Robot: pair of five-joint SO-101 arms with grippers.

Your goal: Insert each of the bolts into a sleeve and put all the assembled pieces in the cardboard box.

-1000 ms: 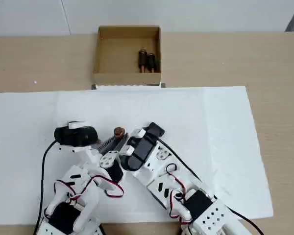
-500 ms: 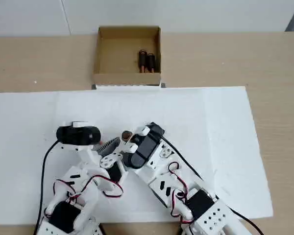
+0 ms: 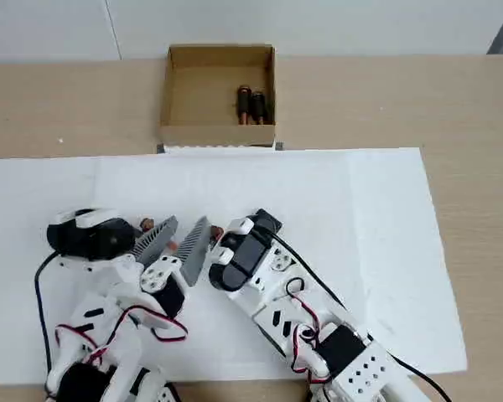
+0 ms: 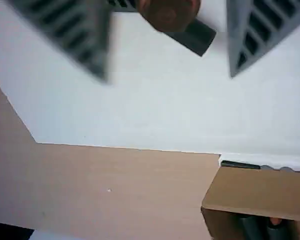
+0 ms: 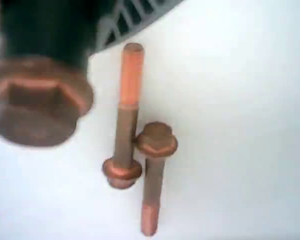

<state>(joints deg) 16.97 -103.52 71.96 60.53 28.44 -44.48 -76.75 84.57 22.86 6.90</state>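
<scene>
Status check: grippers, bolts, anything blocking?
Left gripper open. Right gripper shut on sleeved bolt. Two loose bolts on white sheet, two assembled pieces in cardboard box. Left gripper sits close beside right.

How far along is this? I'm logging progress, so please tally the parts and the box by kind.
Cardboard box: 1
Sleeved bolts: 3, two inside it and one outside it
Loose bolts: 2, lying side by side
Total: 6
</scene>
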